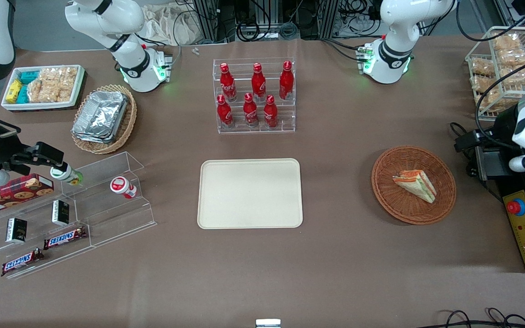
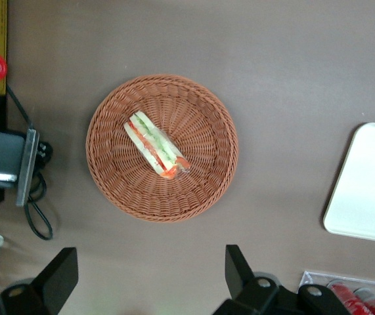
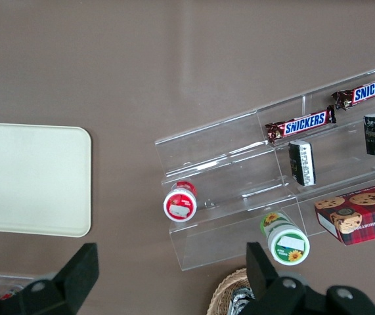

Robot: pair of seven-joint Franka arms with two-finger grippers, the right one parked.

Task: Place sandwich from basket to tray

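Not started: clear-wrapped triangular sandwich (image 1: 415, 184) sits in round reddish-brown wicker basket (image 1: 445, 200), at 3 o'clock from bare cream rectangular tray (image 1: 249, 193). Left gripper (image 2: 149, 279) hovers above, fingers (image 2: 238, 270) spread wide, empty.

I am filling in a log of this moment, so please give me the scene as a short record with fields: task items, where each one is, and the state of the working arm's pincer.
sandwich: lies in the basket, wrapped, filling edge visible
basket: round reddish-brown wicker, on the table toward the working arm's end
tray: beige, flat, nothing on it, nearer the front camera than the rack of red bottles
pincer: open, hanging above the table beside the basket, touching nothing
task progress: sandwich not yet picked up
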